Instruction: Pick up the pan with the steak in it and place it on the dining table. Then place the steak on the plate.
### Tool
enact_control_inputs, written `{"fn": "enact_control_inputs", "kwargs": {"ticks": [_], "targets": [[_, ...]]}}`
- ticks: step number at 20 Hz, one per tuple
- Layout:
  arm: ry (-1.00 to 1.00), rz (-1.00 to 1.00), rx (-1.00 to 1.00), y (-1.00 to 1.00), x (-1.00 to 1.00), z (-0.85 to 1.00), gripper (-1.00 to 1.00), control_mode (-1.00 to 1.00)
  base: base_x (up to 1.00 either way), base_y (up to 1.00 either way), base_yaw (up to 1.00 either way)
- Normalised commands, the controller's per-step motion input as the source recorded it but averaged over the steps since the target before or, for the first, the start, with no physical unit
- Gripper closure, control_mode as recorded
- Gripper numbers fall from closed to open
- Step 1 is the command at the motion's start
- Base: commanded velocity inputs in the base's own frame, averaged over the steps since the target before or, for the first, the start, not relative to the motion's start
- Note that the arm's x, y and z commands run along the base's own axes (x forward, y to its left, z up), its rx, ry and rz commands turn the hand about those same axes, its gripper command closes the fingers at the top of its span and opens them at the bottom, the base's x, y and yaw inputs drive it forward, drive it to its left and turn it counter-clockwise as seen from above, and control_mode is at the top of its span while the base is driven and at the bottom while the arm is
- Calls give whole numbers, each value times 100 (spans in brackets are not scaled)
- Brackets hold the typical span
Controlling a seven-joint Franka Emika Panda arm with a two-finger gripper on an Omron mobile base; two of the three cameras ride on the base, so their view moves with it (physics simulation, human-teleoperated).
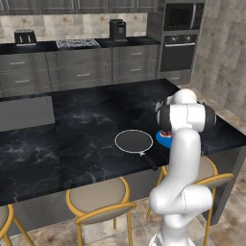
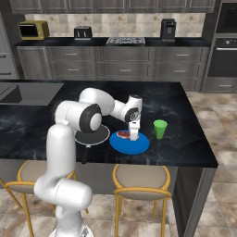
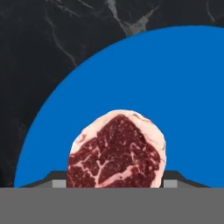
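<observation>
The black pan (image 1: 134,141) lies empty on the dining table (image 1: 72,139), its handle pointing at the near edge; in the right base view the pan (image 2: 96,135) is partly hidden behind my arm. Just right of it sits the blue plate (image 2: 131,144) (image 1: 162,141). The steak (image 2: 123,134) rests on the plate's left part. My gripper (image 2: 133,135) points straight down onto the plate. In the hand view the steak (image 3: 116,153) fills the gap of my gripper (image 3: 115,184), whose fingertips (image 3: 59,183) touch its two sides, above the plate (image 3: 175,87).
A green cup (image 2: 160,128) stands on the table (image 2: 185,143) just right of the plate. Yellow-framed stools (image 2: 141,178) (image 1: 98,199) line the near edge. A sink (image 2: 28,92) is set into the far left of the table.
</observation>
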Motion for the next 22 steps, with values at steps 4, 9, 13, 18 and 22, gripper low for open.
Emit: {"fn": "enact_control_inputs", "kwargs": {"ticks": [4, 9, 13, 18, 22], "targets": [[0, 0, 0, -6, -1, -17, 100, -100, 0, 0, 0], [0, 0, 1, -4, -1, 6, -100, -100, 0, 0, 0], [1, -3, 6, -15, -11, 46, -100, -100, 0, 0, 0], [6, -1, 5, -24, -33, 66, -100, -100, 0, 0, 0], [5, 0, 3, -24, -65, 72, -100, -100, 0, 0, 0]]}}
